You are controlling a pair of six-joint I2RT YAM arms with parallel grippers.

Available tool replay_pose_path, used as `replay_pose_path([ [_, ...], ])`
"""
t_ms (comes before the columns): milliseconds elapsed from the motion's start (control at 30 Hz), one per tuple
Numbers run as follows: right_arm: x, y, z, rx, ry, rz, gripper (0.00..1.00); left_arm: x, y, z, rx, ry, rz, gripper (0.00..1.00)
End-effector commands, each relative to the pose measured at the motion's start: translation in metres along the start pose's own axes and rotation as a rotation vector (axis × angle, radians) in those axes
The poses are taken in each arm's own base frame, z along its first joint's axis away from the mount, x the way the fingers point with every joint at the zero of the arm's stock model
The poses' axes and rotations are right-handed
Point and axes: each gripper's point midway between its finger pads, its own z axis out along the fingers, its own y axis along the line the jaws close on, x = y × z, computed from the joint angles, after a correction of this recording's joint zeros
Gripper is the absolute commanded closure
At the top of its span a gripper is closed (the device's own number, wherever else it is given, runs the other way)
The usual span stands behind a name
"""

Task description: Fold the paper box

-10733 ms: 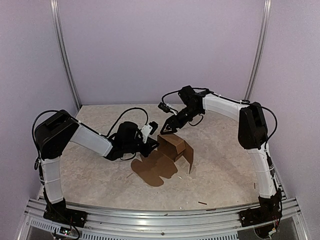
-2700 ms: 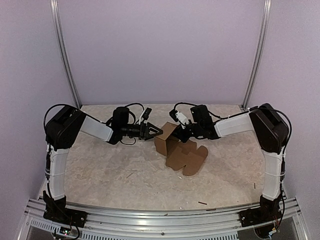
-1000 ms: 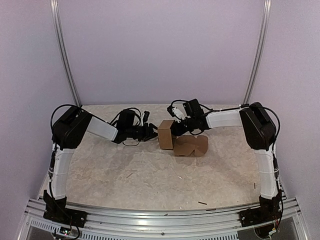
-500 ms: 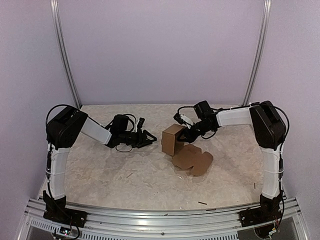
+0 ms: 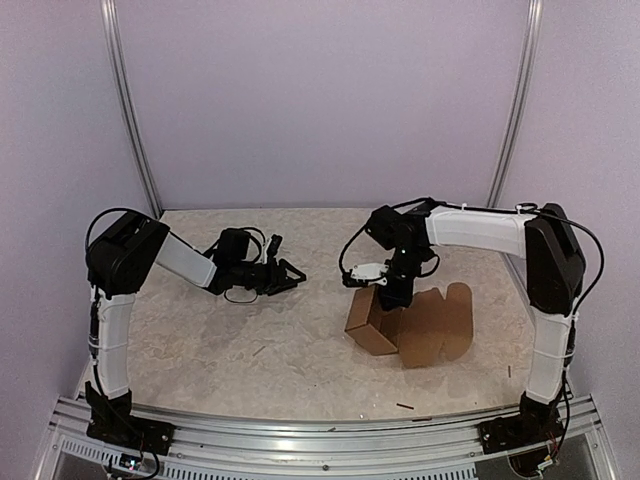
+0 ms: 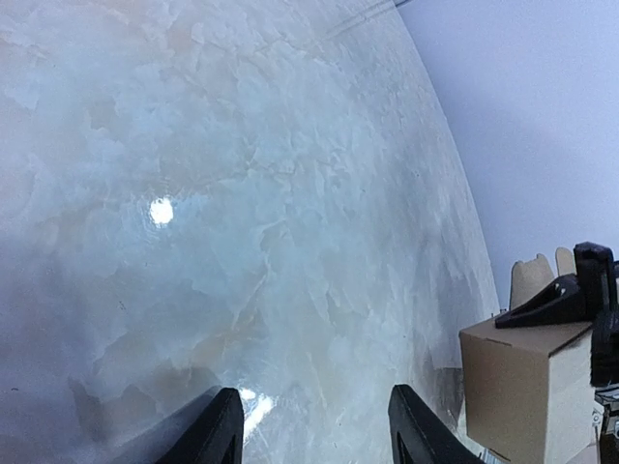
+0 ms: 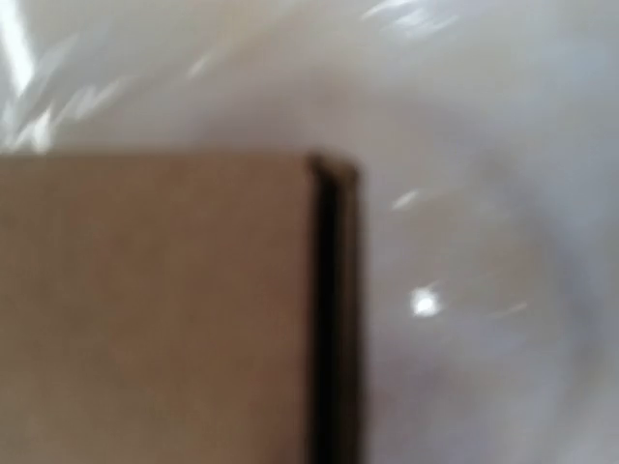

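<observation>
- Dark stick-like scrap (image 5: pixel 404 406) lies on the worktop (image 5: pixel 200 340) close to the near edge, right of centre. It is well apart from everything else.
- Paper box (image 5: pixel 372 322) sits right of centre, roughly midway between the near and far edges. The folded body stands as a small brown block.
- Unfolded panels with rounded flaps (image 5: pixel 438 325) extend from the body toward the right edge.
- Right gripper (image 5: pixel 392 298) points straight down and sits directly on top of the box body at its far side, in contact with the cardboard.
- Right gripper state: the jaws are clamped on a wall. The right wrist view is blurred, showing only a cardboard face and a dark edge, no fingers.
- Left gripper (image 5: pixel 293 275) sits left of centre, slightly farther back than the box, low over the worktop and pointing toward the right edge.
- Its jaws are spread with nothing between them. Both fingers (image 6: pixel 218 435) show bare tabletop in the gap.
- The box is well apart from the left gripper, off to its right.
</observation>
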Motion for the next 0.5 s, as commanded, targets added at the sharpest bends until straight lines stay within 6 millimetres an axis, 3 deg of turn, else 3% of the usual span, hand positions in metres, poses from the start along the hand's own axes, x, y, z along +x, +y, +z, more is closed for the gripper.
replay_pose_path([
  [0,0.058,0.028,-0.003,0.050,0.369,-0.123,0.97,0.015,0.002,-0.001,-0.014,0.046,-0.021,0.49],
  [100,0.049,0.028,-0.004,0.106,0.368,-0.147,0.85,0.019,0.003,-0.002,-0.017,0.050,-0.021,0.49],
  [300,0.016,0.049,-0.004,-0.008,0.185,-0.138,0.69,0.022,0.003,-0.003,-0.006,0.048,-0.026,0.50],
  [467,0.004,0.057,0.009,-0.039,0.084,-0.125,0.68,0.026,0.004,-0.003,0.003,0.051,-0.030,0.49],
])
